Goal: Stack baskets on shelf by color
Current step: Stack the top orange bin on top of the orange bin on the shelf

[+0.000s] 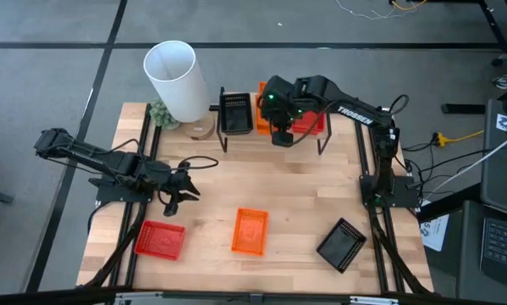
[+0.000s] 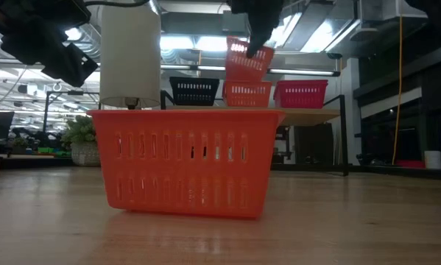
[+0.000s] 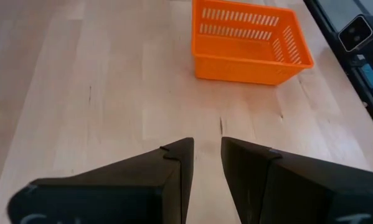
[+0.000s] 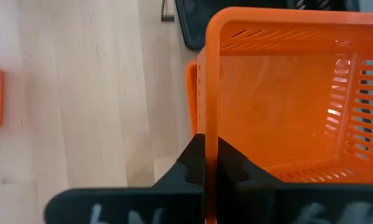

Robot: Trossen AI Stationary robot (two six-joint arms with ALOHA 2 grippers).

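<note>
My right gripper point(image 1: 280, 129) is at the far edge over the shelf point(image 2: 316, 114), shut on an orange basket point(image 2: 248, 59) that is tilted in the air. Below it, a black basket point(image 2: 194, 90), an orange basket point(image 2: 248, 94) and a red basket point(image 2: 301, 93) stand side by side on the shelf board. My left gripper point(image 1: 181, 191) hovers open over the table's left part, touching nothing. On the tabletop stand, by their bottoms, a red basket point(image 1: 160, 240), an orange basket point(image 1: 250, 230) and a black basket point(image 1: 342, 244). My right gripper pinches one side wall of the orange basket at its rim point(image 4: 210, 134), one finger inside the basket and one outside. The fingers come from above, pointing down. The basket is lifted clear and hangs tilted below them, over the orange basket point(image 4: 191, 93) on the shelf.
A tall white cylinder point(image 1: 175, 80) and a small plant point(image 1: 162, 114) stand at the far left, beside the shelf. Bare wood lies between the shelf and the three baskets near the table's near edge. Black frame rails run along both table sides.
</note>
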